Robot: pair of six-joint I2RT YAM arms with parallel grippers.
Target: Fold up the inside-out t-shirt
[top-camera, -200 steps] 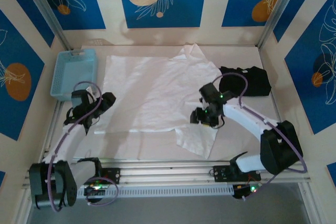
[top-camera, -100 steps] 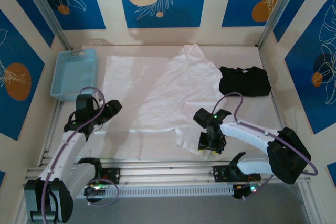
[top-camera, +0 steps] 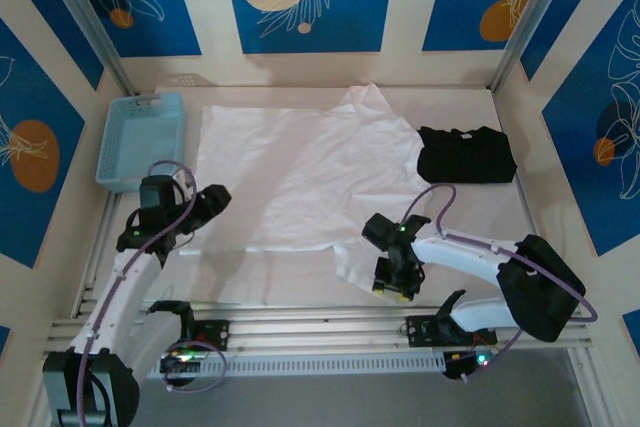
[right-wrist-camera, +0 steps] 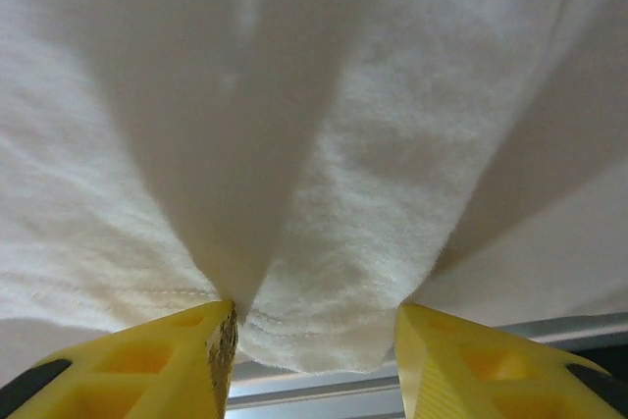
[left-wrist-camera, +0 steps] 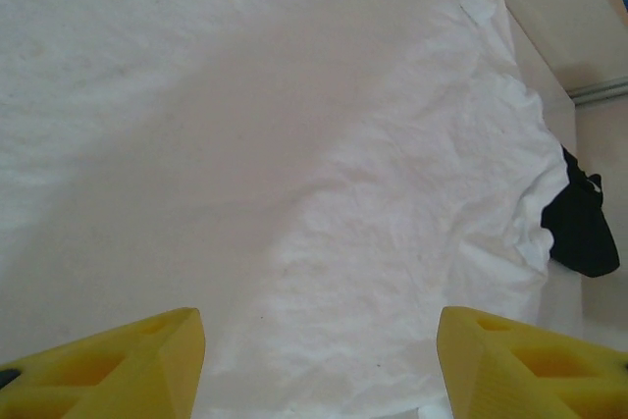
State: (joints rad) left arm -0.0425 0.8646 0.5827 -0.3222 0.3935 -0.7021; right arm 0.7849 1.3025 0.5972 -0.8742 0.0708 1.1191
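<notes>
Your right gripper has dropped from the middle to the tabletop's near edge; your left gripper has barely shifted. The t-shirt lies spread across the tabletop's middle, with one flap reaching the near edge. Right jaws are closing, hem fold bunched between the fingers. Left jaws are spread wide over the t-shirt's left side, holding nothing. A black garment lies near the right edge.
</notes>
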